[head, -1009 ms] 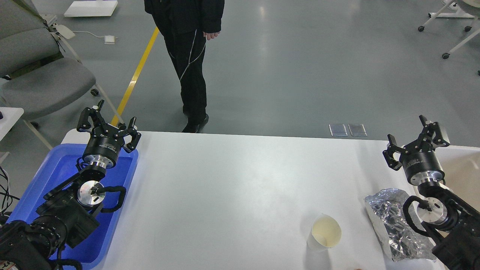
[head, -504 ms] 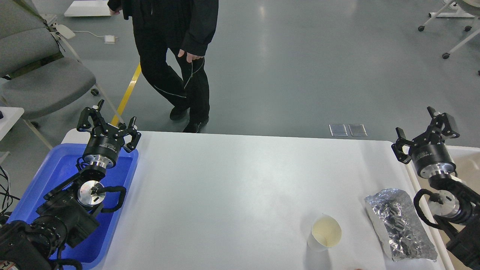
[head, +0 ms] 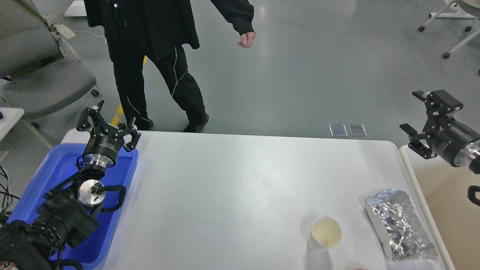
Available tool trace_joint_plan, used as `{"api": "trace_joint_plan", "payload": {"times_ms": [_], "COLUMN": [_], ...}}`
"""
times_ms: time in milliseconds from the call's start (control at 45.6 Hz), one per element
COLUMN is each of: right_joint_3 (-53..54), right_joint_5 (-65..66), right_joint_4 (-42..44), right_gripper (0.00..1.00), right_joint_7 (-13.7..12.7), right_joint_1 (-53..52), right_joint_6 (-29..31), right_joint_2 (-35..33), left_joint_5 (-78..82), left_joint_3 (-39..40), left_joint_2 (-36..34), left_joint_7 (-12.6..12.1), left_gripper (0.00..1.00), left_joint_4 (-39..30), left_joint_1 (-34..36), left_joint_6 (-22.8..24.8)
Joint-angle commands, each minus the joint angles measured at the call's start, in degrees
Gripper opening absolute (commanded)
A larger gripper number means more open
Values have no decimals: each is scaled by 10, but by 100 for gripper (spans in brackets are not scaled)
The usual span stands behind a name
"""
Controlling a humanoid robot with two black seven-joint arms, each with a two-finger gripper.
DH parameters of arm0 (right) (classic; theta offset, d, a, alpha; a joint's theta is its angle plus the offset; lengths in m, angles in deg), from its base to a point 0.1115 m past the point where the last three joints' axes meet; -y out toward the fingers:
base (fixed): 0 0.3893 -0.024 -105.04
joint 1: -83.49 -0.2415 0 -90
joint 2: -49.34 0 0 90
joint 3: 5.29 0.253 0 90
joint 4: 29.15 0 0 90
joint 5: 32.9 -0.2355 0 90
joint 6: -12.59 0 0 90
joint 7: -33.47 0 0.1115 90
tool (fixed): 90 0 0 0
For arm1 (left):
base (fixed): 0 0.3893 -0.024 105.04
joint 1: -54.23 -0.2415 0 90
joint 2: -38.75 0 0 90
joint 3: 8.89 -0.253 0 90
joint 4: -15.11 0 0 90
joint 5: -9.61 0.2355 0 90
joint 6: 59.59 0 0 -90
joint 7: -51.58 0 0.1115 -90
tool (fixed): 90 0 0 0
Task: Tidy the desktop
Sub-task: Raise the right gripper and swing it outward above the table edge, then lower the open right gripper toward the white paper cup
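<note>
The white desktop point(head: 232, 187) fills the middle of the head view. A white paper cup point(head: 325, 232) stands upright near its front right. A crumpled silver foil bag point(head: 399, 224) lies to the right of the cup, by the right edge. My left gripper point(head: 107, 118) is open and empty above the far end of the blue tray. My right gripper point(head: 423, 111) is open and empty, raised beyond the desktop's far right corner, well behind the foil bag.
A blue plastic tray point(head: 45, 176) sits at the desktop's left under my left arm. A white-rimmed beige bin point(head: 446, 195) stands at the right. A person in black point(head: 150, 48) walks behind the table. A grey chair point(head: 41, 75) is at far left.
My right arm has swung up and to the right, off the foil bag and over the beige bin. The person has walked left behind the table. My left arm has not moved.
</note>
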Motion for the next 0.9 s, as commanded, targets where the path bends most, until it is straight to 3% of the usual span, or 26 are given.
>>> {"api": "trace_joint_plan", "payload": {"times_ms": [0, 175, 351, 614, 877], "right_joint_3": [-65, -75, -96, -212, -268], "right_joint_5": [185, 368, 408, 605, 643], "right_joint_4": [-135, -190, -233, -228, -230], "right_gripper": [100, 100, 100, 100, 100], "right_joint_7": [-17, -16, -16, -15, -1], "right_joint_1": [-21, -17, -22, -26, -34], "right_joint_6": [31, 38, 45, 39, -12], "right_joint_2": [-127, -157, -152, -131, -71], "left_joint_5": [0, 1, 1, 1, 1], "left_joint_3": [0, 0, 0, 0, 0], "left_joint_2": [0, 0, 0, 0, 0], "left_joint_7": [0, 0, 0, -1, -1], "left_gripper": [100, 100, 100, 100, 100], "left_joint_4": [0, 0, 0, 0, 0], "left_joint_1": [0, -1, 0, 0, 0], "left_joint_6": [0, 0, 0, 0, 0]}}
